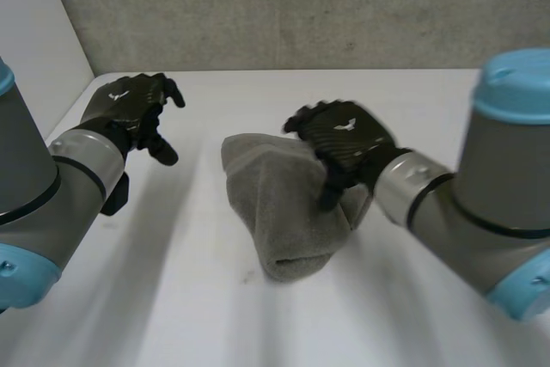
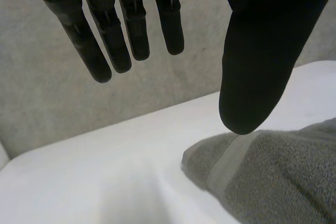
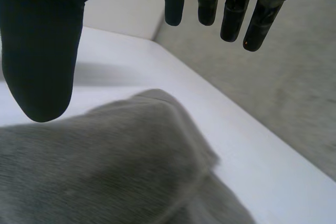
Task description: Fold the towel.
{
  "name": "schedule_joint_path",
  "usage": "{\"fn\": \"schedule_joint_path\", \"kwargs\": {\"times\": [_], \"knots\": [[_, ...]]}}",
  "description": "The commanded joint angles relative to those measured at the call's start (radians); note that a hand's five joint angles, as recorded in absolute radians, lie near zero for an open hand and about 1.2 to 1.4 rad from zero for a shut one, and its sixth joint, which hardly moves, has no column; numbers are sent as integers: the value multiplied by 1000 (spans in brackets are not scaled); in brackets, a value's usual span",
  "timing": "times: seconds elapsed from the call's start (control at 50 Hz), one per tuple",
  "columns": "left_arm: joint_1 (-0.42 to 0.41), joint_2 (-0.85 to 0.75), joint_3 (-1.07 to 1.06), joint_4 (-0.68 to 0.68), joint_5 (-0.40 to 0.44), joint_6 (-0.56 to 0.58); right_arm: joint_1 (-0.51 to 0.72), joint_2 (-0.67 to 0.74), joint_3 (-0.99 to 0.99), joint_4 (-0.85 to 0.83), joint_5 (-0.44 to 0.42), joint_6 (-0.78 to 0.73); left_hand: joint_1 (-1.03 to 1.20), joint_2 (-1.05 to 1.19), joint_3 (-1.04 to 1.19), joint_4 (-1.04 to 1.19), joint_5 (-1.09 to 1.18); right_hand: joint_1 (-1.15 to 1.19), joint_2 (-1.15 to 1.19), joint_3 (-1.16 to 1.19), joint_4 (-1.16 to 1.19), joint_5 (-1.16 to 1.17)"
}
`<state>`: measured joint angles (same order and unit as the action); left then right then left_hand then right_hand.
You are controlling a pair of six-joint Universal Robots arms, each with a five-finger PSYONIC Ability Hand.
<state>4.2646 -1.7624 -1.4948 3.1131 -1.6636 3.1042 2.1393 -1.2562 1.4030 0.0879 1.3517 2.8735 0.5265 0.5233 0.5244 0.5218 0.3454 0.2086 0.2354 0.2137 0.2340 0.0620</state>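
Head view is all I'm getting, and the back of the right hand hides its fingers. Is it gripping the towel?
Observer: No. The right wrist view shows the right hand with its fingers straight and its thumb apart from them. The towel is under the palm, and nothing is pinched.
Operator: And the left hand?
Observer: Its own wrist view shows the left hand open too, fingers straight, holding nothing.
Operator: Any detail on the towel's edge?
Observer: A woven band crosses the towel near the end by the left thumb.
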Motion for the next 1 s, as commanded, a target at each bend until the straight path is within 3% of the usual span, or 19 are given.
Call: {"fn": "schedule_joint_path", "kwargs": {"times": [0.02, 0.08, 0.14, 0.26, 0.36, 0.52, 0.64, 0.68, 0.7, 0.74, 0.82, 1.0], "knots": [[-23, -123, 73, 76, 186, 92, -139, -146, 126, -7, 14, 33, 66, 69, 68, 70, 72, -34, -61, -39, -59, -62], [-42, -158, 99, 76, 242, 122, -192, -172, 168, -8, 7, 44, 66, 69, 68, 70, 72, -34, -61, -39, -59, -62], [-100, -274, 178, 73, 358, 221, -231, -195, 206, -13, 4, 44, 69, 72, 71, 73, 75, -34, -61, -39, -59, -62], [-140, -411, 295, 58, 393, 326, -276, -206, 255, -16, 4, 41, 77, 81, 80, 82, 84, -34, -61, -39, -59, -62], [-192, -589, 459, -48, 401, 459, -312, -210, 303, -20, 1, 38, 95, 98, 97, 100, 102, -34, -61, -39, -59, -62], [-241, -762, 668, -174, 400, 594, -338, -209, 358, -54, -33, 35, 157, 160, 159, 161, 163, -34, -61, -39, -59, -62], [-244, -819, 745, -228, 398, 628, -354, -209, 393, -80, -46, 33, 248, 251, 250, 252, 254, -34, -61, -39, -59, -62], [-244, -838, 786, -257, 392, 649, -355, -206, 398, -86, -51, 33, 496, 499, 498, 501, 503, -34, -61, -39, -59, -62], [-244, -838, 786, -257, 392, 649, -355, -203, 401, -92, -55, 32, 497, 500, 499, 502, 504, -34, -61, -39, -59, -62], [-246, -838, 808, -263, 386, 660, -357, -197, 401, -96, -56, 29, 856, 860, 858, 861, 863, -34, -61, -39, -59, -62], [-250, -818, 815, -245, 377, 653, -357, -183, 389, -100, -56, 29, 870, 873, 872, 874, 876, -34, -61, -39, -59, -62], [-249, -631, 772, -160, 207, 576, -331, -40, 272, -94, -56, 64, 870, 873, 872, 874, 876, -34, -61, -39, -59, -62]]}}
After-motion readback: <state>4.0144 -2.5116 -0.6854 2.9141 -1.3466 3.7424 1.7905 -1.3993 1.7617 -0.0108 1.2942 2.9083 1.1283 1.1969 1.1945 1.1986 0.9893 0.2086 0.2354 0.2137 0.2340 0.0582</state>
